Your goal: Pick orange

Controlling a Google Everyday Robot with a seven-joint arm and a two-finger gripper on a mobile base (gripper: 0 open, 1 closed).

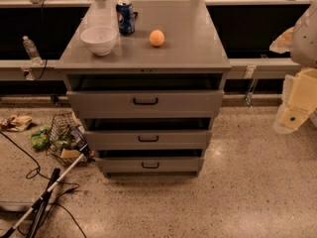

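Three things sit on the bench (193, 43): the orange (157, 37) near the middle, a blue can (125, 17) and a white bowl (99, 39) to its left. My claw (296, 105) hangs at the right edge, well apart from the orange; spread or pressed together, I cannot tell.

The orange (157, 37) is a small, smooth, round fruit, pale orange and whole. It sits alone on the grey top of the drawer cabinet (198, 43), near the middle, just right of the blue soda can (126, 17) without touching it. The gripper (295, 108) hangs at the right edge, well apart from it
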